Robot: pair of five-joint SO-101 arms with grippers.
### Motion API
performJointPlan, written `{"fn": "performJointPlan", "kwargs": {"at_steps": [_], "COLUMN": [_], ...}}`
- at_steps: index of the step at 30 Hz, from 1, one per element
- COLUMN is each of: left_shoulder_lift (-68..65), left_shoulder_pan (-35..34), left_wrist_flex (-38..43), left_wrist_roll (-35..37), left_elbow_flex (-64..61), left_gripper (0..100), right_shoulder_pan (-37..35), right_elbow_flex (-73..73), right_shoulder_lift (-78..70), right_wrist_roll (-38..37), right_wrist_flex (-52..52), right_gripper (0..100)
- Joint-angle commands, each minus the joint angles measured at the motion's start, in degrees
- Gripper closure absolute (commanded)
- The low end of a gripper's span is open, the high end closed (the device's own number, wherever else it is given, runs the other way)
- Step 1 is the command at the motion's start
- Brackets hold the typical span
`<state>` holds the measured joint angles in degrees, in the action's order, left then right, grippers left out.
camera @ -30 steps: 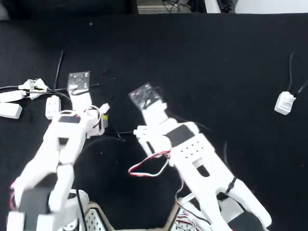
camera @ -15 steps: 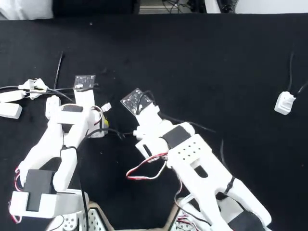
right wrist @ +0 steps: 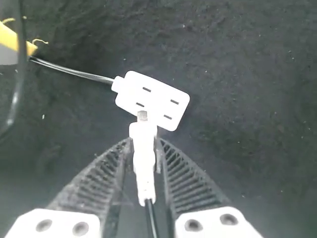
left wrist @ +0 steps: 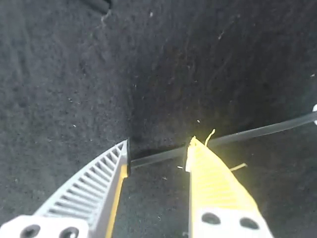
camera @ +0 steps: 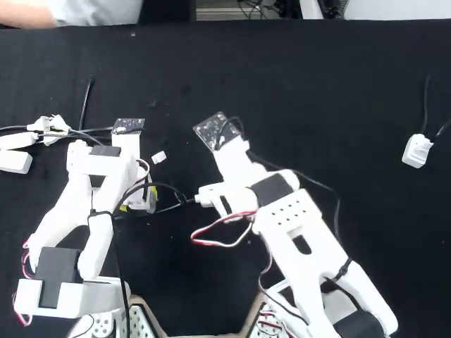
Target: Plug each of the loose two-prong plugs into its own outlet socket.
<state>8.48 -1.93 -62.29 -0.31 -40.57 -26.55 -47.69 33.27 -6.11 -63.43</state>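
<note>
Right end effector [right wrist: 143, 148] clamps plug [right wrist: 143, 134] at socket block [right wrist: 154, 101]; left end effector [left wrist: 158, 148], spread, straddles cable [left wrist: 257, 130].

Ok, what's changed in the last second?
The right hand, shut on a white plug, swung toward the left arm, then back and farther out. The left hand edged back, open astride a black cable. The white block at the right edge stayed put.
</note>
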Motion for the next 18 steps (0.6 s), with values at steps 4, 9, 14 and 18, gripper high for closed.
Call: {"fn": "performJointPlan", "kwargs": {"at_steps": [4,9,14,18], "left_shoulder_lift": [3.0,15.6,24.4,25.4], "left_shoulder_pan": [1.1,1.1,-1.2,-5.0], "left_wrist_flex": [-0.4,0.3,2.4,11.6], "left_wrist_roll": [-0.6,-0.6,-5.4,-4.1], "left_elbow_flex": [2.4,-2.8,-10.7,-18.8], "left_gripper": [81,81,81,81], "right_shoulder_pan": [1.1,1.1,1.1,1.1], "right_elbow_flex": [9.6,14.0,22.1,30.5], "right_shoulder_lift": [-0.5,-0.5,-6.3,-16.9], "right_wrist_roll": [-2.9,-3.0,-2.6,-2.5], "right_wrist_flex": [-6.6,-11.6,-17.1,-19.9], "right_gripper": [98.8,98.8,98.8,98.8]}}
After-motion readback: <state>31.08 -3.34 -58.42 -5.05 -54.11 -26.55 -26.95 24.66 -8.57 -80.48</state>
